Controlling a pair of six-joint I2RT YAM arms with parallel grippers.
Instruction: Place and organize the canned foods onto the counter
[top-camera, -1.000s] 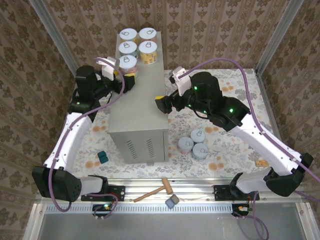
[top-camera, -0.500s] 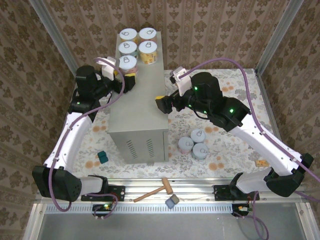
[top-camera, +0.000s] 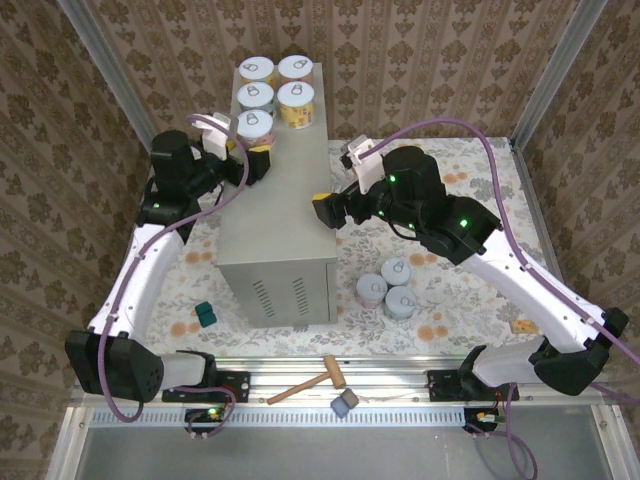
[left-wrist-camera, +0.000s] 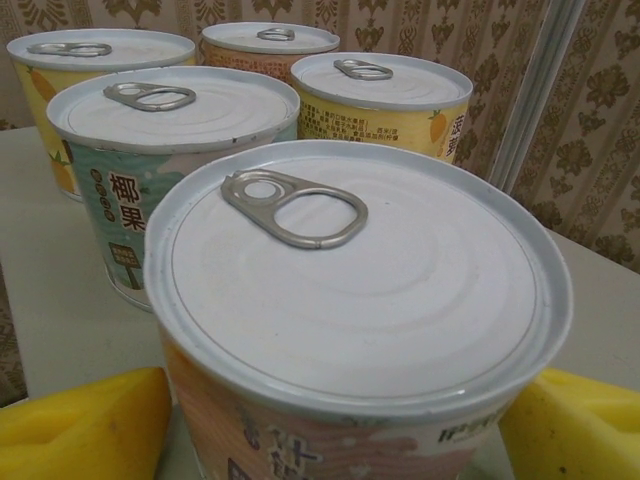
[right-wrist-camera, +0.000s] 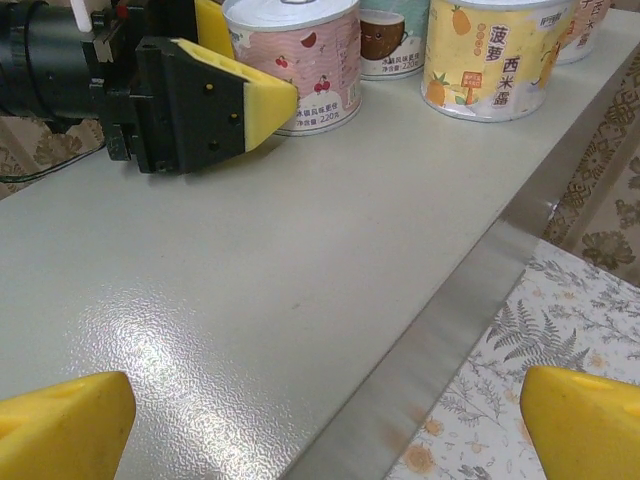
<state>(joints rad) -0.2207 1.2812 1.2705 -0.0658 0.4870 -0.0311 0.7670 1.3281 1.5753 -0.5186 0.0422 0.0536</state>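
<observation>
Five canned foods stand at the far end of the counter (top-camera: 275, 215), among them a teal one (left-wrist-camera: 170, 120) and a yellow one (left-wrist-camera: 385, 95). The nearest is a pink can (top-camera: 256, 125), upright on the flat top. My left gripper (top-camera: 248, 138) straddles it, open, its yellow pads (left-wrist-camera: 85, 430) a little off the can's sides. The right wrist view shows the pink can (right-wrist-camera: 305, 55) beside a left finger. Three more cans (top-camera: 388, 288) sit on the floral floor to the right. My right gripper (top-camera: 338, 182) hangs open over the counter's right edge (right-wrist-camera: 470, 290), holding nothing.
A wooden mallet (top-camera: 310, 383) and a grey block (top-camera: 345, 403) lie on the rail at the front. A small teal object (top-camera: 205, 315) rests on the floor left of the counter. Patterned walls and metal posts close in the sides and back.
The left jaws have spread away from the pink can, which stays standing on the counter. Both arms have barely shifted.
</observation>
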